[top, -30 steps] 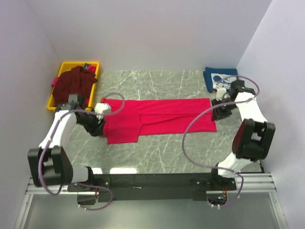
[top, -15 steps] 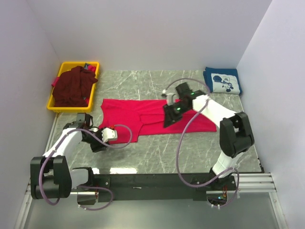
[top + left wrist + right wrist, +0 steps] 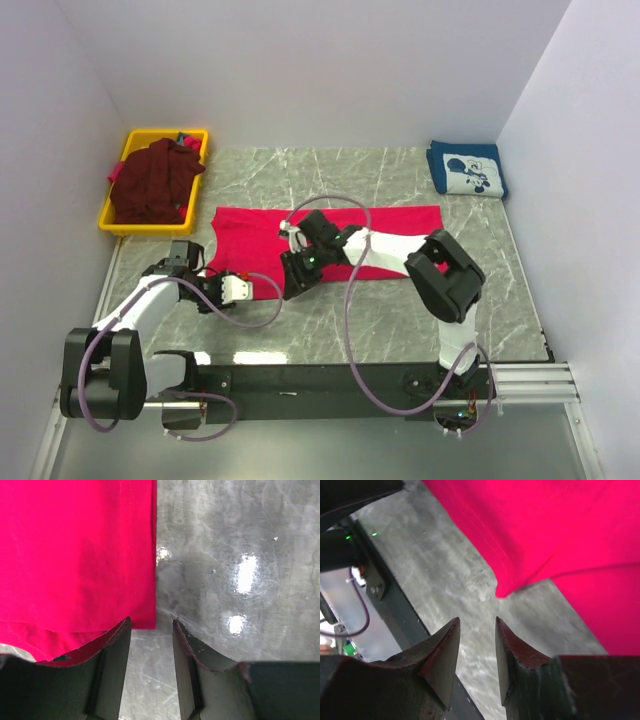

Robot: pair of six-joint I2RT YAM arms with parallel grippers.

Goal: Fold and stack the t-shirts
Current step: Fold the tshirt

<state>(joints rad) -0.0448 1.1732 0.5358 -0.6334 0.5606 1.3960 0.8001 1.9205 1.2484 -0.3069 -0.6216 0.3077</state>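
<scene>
The red t-shirt lies flat across the middle of the counter. The left claw and the right claw sit at its near edge, both a little open and holding nothing. If a claw pinches just 1 layer, the fold can slip open. The 2 claws are close and could bump.

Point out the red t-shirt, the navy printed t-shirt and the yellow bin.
red t-shirt (image 3: 245, 235), top external view, its left end.
navy printed t-shirt (image 3: 466, 172), top external view, the white print.
yellow bin (image 3: 150, 134), top external view, the far rim.
</scene>
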